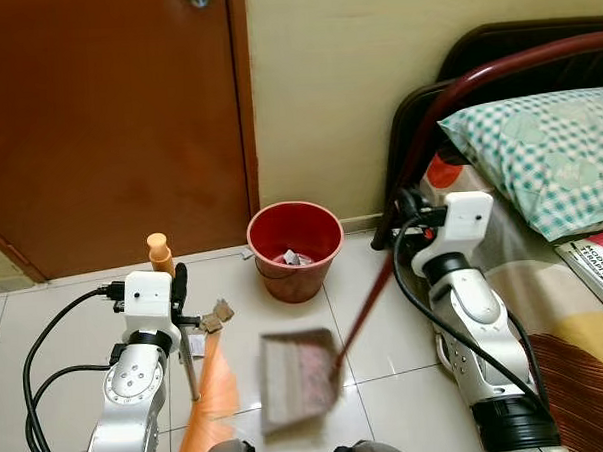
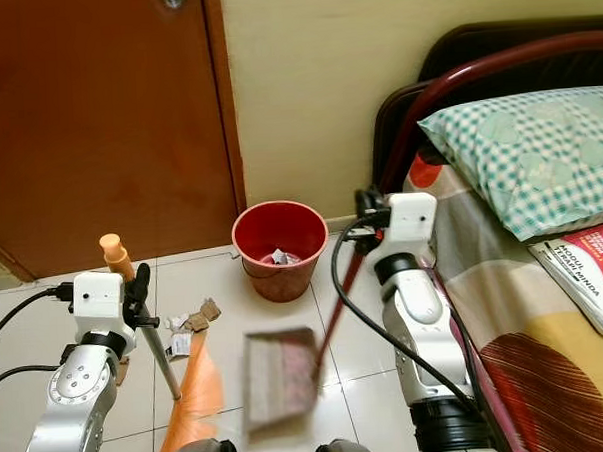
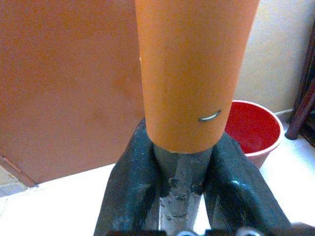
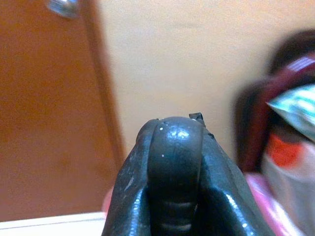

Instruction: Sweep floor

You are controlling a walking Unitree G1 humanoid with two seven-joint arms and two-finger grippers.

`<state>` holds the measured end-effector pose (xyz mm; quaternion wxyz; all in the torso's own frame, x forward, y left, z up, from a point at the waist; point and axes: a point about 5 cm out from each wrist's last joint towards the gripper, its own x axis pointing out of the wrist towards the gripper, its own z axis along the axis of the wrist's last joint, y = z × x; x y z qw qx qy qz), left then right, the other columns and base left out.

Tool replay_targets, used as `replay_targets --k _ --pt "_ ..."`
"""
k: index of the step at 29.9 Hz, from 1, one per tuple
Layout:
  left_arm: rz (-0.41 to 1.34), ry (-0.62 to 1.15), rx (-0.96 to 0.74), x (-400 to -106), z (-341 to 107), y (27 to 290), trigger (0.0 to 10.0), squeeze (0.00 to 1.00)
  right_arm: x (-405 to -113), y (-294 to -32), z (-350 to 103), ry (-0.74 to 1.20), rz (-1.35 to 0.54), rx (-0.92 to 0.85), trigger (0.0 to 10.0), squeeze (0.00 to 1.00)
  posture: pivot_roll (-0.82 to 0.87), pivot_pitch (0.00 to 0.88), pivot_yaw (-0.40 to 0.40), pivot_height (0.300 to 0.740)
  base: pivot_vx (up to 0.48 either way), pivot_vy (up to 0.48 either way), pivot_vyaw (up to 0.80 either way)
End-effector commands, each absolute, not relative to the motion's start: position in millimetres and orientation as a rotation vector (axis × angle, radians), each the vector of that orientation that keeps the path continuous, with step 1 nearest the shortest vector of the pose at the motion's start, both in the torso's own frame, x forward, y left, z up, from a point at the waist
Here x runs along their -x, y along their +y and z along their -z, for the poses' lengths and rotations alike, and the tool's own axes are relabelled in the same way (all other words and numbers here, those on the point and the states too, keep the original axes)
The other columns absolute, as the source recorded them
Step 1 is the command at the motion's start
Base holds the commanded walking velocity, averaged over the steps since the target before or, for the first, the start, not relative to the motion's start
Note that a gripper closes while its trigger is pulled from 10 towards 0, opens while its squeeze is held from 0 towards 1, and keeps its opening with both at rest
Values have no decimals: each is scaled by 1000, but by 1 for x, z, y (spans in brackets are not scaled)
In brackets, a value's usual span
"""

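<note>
Tiled floor [image 1: 66, 326] held paper scraps [image 2: 191, 321]; left gripper [image 1: 180, 291] clamped the broom [image 1: 187, 351], right gripper [image 1: 413, 216] the dustpan [image 1: 298, 376] (blurred), which might spill if tipped.

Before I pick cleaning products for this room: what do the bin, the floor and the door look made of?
Red bin: probably plastic, with a smooth, uniform moulded rim. Floor: glossy pale tiles, likely ceramic, with grout lines and reflections. Door: brown wood or wood veneer, satin sheen; grain is hard to make out.
</note>
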<state>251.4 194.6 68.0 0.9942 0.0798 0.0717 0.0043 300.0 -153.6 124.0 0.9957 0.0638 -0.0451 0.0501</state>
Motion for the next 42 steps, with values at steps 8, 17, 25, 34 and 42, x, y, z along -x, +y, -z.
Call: replay_targets --k 8,17,25,34,42 --pt "100 112 -249 -250 -77 182 10000 0 -290 -188 -85 79 139 -150 10000 0 62 88 -37 740 0 0 0" --pt "366 -84 -267 -259 -116 131 10000 0 -294 -201 -77 138 216 -59 10000 0 59 95 -34 740 0 0 0" --pt "417 -261 -285 -270 -161 113 10000 0 -296 -198 -71 182 216 -35 10000 0 53 96 -32 740 0 0 0" --pt "336 -484 -445 -286 -219 126 10000 0 -302 -194 -72 187 207 -36 10000 0 57 94 -36 740 0 0 0" --pt "166 -406 -515 -298 -205 166 10000 0 -304 -191 -71 187 199 -53 10000 0 58 92 -35 740 0 0 0"
